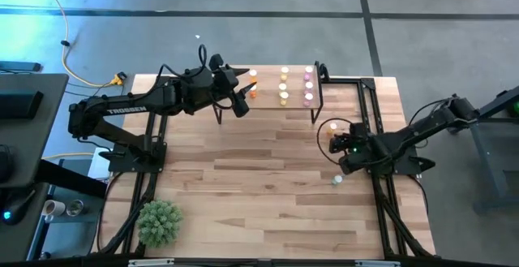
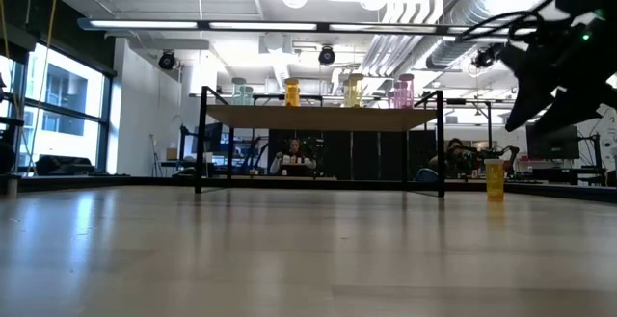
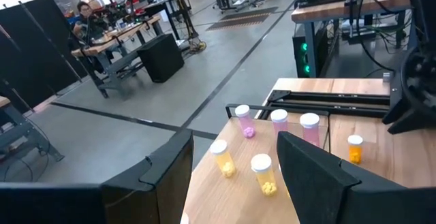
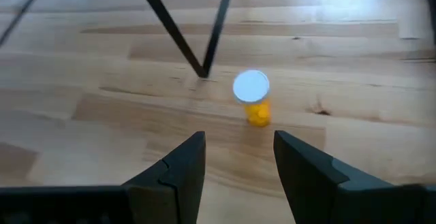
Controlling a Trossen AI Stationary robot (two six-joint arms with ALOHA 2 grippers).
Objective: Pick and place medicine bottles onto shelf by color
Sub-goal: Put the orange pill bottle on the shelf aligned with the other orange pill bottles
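The shelf [image 1: 318, 109] stands at the table's far middle. On its top stand orange [image 1: 253, 75], yellow [image 3: 262, 173] and pink [image 3: 278, 120] medicine bottles in rows, and the low view shows pale green ones [image 2: 241, 92] at one end. My left gripper [image 1: 244, 101] hovers open above the shelf's left part, with nothing between its fingers [image 3: 320, 176]. An orange bottle [image 4: 253, 100] with a white cap stands upright on the table beside a shelf leg [image 4: 204, 71]. My right gripper [image 4: 238, 157] hangs open just short of it, tilted downward, touching nothing.
Another white-capped bottle [image 1: 336, 179] stands on the table near the right arm's base frame [image 1: 381, 178]. A green plant [image 1: 159, 222] sits at the near left corner. The tabletop's middle [image 1: 259, 170] is bare wood. People sit at benches [image 3: 85, 13] beyond the table.
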